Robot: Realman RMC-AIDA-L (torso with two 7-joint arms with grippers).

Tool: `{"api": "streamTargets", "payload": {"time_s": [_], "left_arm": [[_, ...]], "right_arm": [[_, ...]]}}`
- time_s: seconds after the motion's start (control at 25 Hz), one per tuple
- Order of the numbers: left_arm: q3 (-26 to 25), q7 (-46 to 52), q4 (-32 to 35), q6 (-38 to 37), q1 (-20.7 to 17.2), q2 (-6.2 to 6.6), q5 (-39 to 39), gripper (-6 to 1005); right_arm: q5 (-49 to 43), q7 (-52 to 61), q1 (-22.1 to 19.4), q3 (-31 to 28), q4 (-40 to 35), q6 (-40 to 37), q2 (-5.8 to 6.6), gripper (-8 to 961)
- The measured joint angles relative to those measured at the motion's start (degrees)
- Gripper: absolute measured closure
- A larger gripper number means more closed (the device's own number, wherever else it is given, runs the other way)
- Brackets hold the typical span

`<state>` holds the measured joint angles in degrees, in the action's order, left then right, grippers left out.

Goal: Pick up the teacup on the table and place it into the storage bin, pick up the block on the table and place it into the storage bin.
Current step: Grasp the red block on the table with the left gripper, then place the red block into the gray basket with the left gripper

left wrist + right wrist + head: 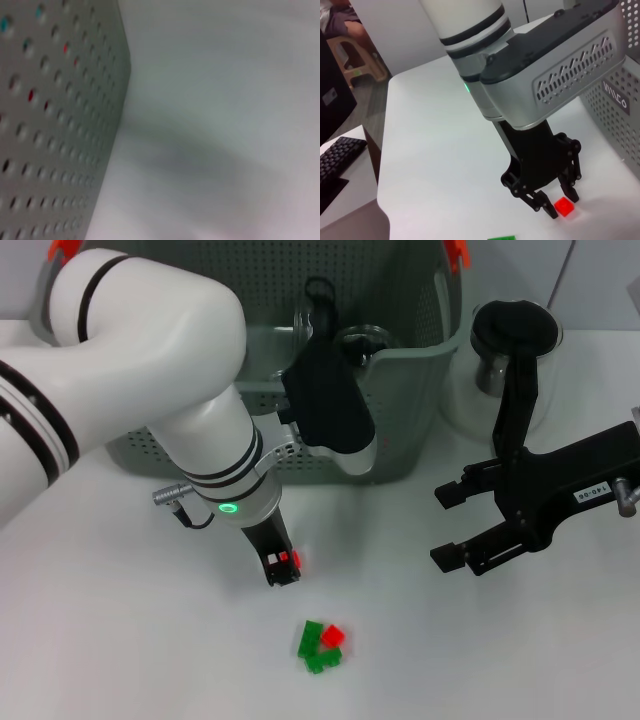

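A small red block point(296, 558) point(564, 206) rests on the white table in front of the storage bin point(420, 390). My left gripper point(283, 570) point(561, 203) points down at it, its black fingers part open around the block. Inside the grey perforated bin, behind my left arm, shows a clear glass rim point(360, 336) that looks like the teacup. My right gripper point(446, 527) hangs open over the table's right side, holding nothing. The left wrist view holds only the bin's wall point(50, 125) and the table.
A cluster of green and red blocks point(321, 645) lies near the table's front. A glass jug with a black lid point(512, 350) stands at the back right, beside the bin. A desk with a keyboard point(340, 155) stands beyond the table's edge.
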<state>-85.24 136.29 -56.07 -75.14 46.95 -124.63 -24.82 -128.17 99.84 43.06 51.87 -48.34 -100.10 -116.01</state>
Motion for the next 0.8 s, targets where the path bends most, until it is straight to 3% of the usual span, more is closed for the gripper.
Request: {"api": "streamTargets", "payload": {"time_s": [0.36,0.56,0.8], "left_arm": [[0.21,0.72,0.02,-0.19,0.32,0.0,0.03,678],[0.14,1.1,0.51,-0.66,0.74,0.0,0.04,788],[-0.39,1.43,-0.41,-3.03,1.13,0.03,-0.23,818]], "right_arm": [[0.03,0.0,0.0,-0.1,-0.04,0.0,0.0,6],[0.03,-0.01,0.0,-0.46,-0.17,0.0,0.0,6],[0.03,-0.32,-0.01,-0.66,-0.17,-0.1,0.0,6]]}}
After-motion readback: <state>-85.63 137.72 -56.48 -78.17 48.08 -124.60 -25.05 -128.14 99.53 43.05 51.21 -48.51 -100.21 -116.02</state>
